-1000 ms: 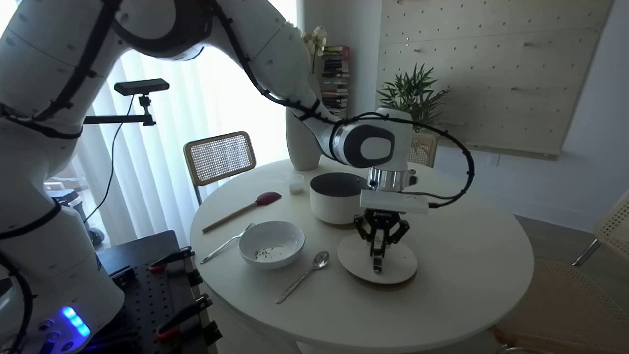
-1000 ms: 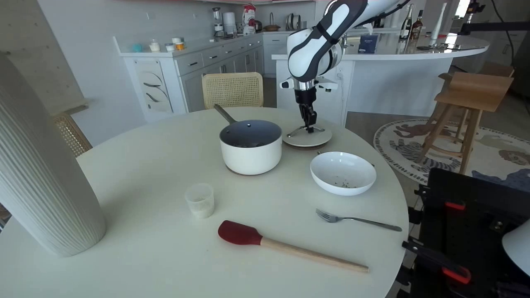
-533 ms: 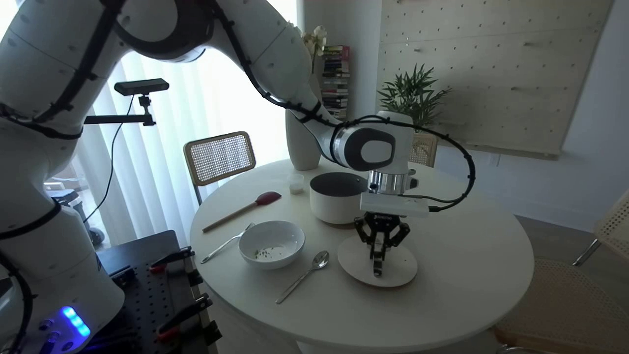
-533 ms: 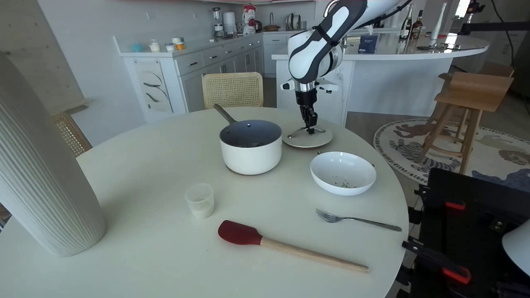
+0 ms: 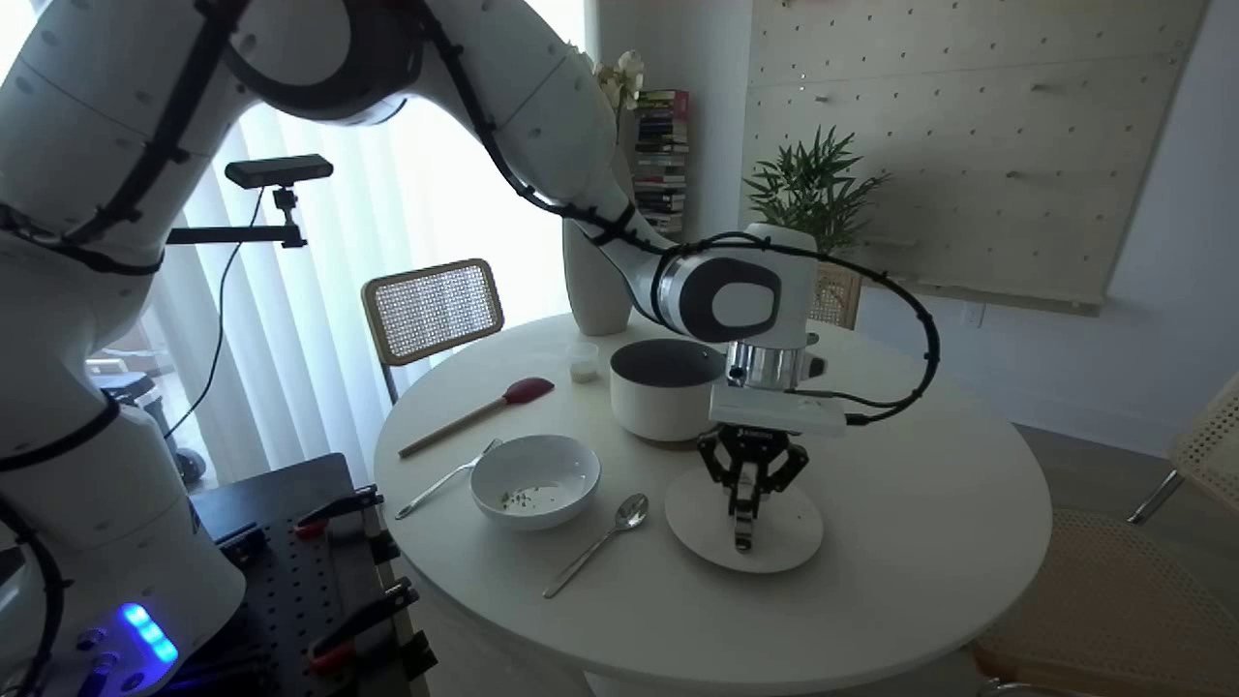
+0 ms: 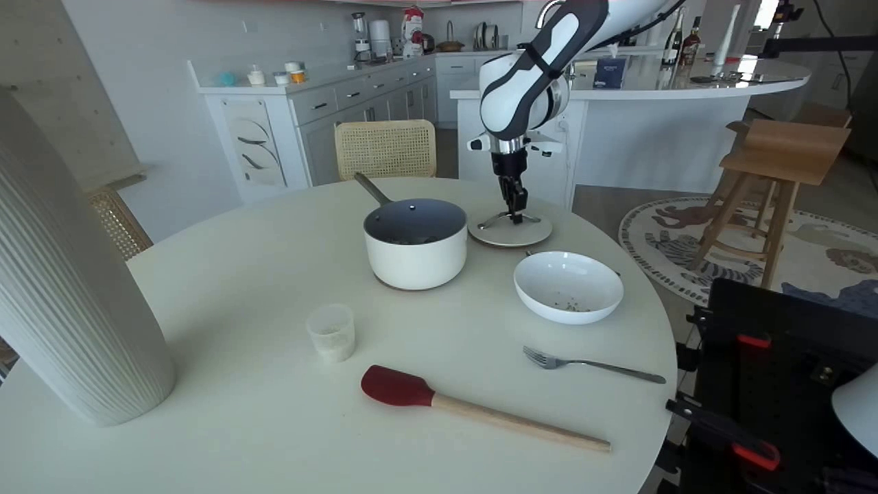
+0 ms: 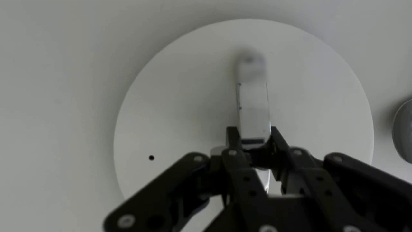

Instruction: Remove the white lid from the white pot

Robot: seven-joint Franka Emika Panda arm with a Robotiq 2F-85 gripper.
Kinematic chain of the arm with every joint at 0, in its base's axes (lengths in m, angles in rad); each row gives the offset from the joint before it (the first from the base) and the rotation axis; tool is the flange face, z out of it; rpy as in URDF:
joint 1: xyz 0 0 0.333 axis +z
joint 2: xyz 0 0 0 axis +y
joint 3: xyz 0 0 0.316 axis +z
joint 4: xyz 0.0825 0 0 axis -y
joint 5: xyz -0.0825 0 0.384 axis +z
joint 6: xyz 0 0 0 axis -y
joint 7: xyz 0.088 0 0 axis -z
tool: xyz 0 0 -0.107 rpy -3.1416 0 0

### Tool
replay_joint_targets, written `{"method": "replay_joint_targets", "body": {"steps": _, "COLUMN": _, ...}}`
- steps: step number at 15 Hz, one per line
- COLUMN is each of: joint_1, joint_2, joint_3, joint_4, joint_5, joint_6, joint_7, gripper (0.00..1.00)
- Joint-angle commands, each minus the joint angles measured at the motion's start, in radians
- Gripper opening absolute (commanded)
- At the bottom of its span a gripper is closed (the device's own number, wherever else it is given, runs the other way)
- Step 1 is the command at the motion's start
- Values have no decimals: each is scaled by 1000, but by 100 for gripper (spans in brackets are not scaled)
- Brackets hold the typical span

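In an exterior view, the arm (image 5: 557, 126) arches over the bench (image 5: 900, 552) and slants downward, claw (image 5: 744, 513) pointing straight down. In an exterior view, the white lid (image 6: 513, 235) is just beside the open white pot (image 6: 415, 259). In the wrist view, the claw is clamped on the lid's metal handle (image 7: 253, 112).

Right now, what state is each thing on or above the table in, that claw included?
White pot: upright, uncovered.
White lid: off the pot, gripped by its handle.
Gripper: closed on that handle.
White bowl: upright, bits inside.
Cup: upright, contents unclear.
Spatula: lying flat.
Fork: lying flat.
Spoon: lying flat.
Vase: standing upright.
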Motion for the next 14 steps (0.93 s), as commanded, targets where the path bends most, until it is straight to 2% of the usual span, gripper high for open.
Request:
{"method": "replay_joint_targets", "body": {"steps": 1, "joint_1": -7, "joint_2": -2, "joint_3": 12, "joint_4": 16, "joint_5": 22, "joint_6": -10, "joint_7": -25, "gripper": 6}}
{"method": "replay_joint_targets", "body": {"steps": 2, "joint_1": -5, "joint_2": -1, "joint_3": 11, "joint_4": 17, "joint_5": 21, "joint_6": -13, "joint_7": -22, "gripper": 6}}
{"method": "replay_joint_targets", "body": {"steps": 3, "joint_1": -5, "joint_2": -2, "joint_3": 11, "joint_4": 16, "joint_5": 21, "joint_6": -14, "joint_7": -21, "gripper": 50}}
{"method": "replay_joint_targets", "body": {"steps": 4, "joint_1": -5, "joint_2": -3, "joint_3": 11, "joint_4": 16, "joint_5": 21, "joint_6": -15, "joint_7": -21, "gripper": 51}}
{"method": "replay_joint_targets", "body": {"steps": 10, "joint_1": -7, "joint_2": -16, "joint_3": 10, "joint_4": 16, "joint_5": 23, "joint_6": -19, "joint_7": -19, "gripper": 95}}
{"method": "replay_joint_targets", "body": {"steps": 11, "joint_1": -7, "joint_2": -20, "joint_3": 9, "joint_4": 15, "joint_5": 22, "joint_6": -18, "joint_7": -18, "gripper": 99}}
{"method": "replay_joint_targets", "body": {"steps": 14, "joint_1": -3, "joint_2": -41, "joint_3": 4, "joint_4": 5, "joint_5": 15, "joint_6": -20, "joint_7": -17, "gripper": 100}}
